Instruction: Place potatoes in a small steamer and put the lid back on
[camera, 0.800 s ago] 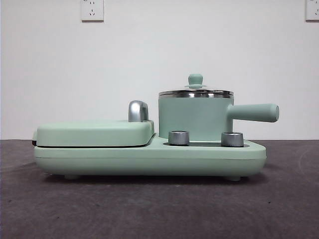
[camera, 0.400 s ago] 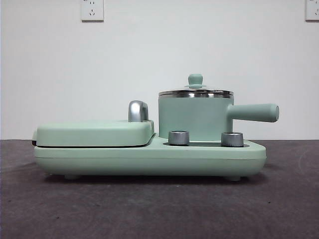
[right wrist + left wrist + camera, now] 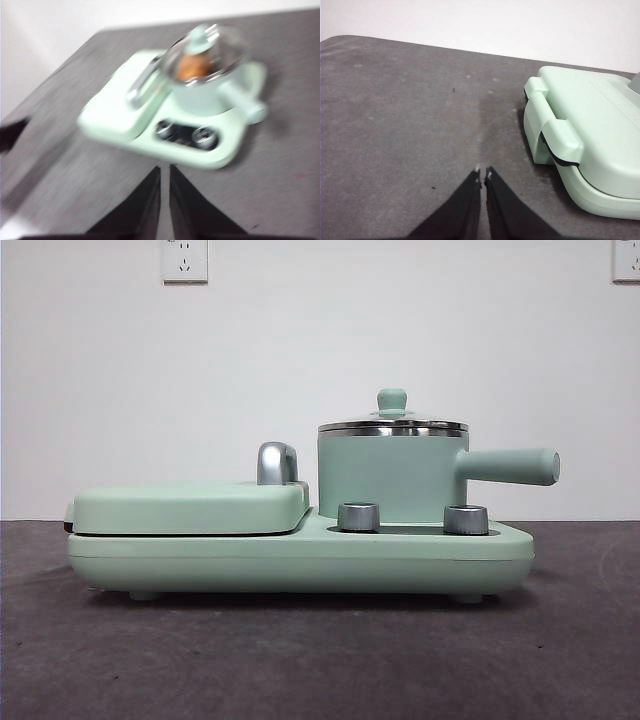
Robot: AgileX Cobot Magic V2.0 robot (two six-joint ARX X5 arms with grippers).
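Orange-brown potato (image 3: 192, 66) under glass lid (image 3: 393, 426), mint steamer (image 3: 390, 475); left hand (image 3: 482, 173), right hand (image 3: 164, 169) both closed, empty

The right gripper (image 3: 164, 172) is seen with its two black jaws drawn close together, only a thin slit left between them, held above the grey table (image 3: 75, 170) and apart from the green cooker (image 3: 145, 132). The view is blurred, yet the pot (image 3: 200, 95) is made out on the cooker with its glass lid (image 3: 225, 50) set on top, and an orange-brown potato (image 3: 192, 66) is seen through the glass. Two round knobs (image 3: 205, 136) are seen on the cooker's base just beside the pot, whose handle (image 3: 245, 102) is pointed away from the flat griddle cover (image 3: 120, 107).
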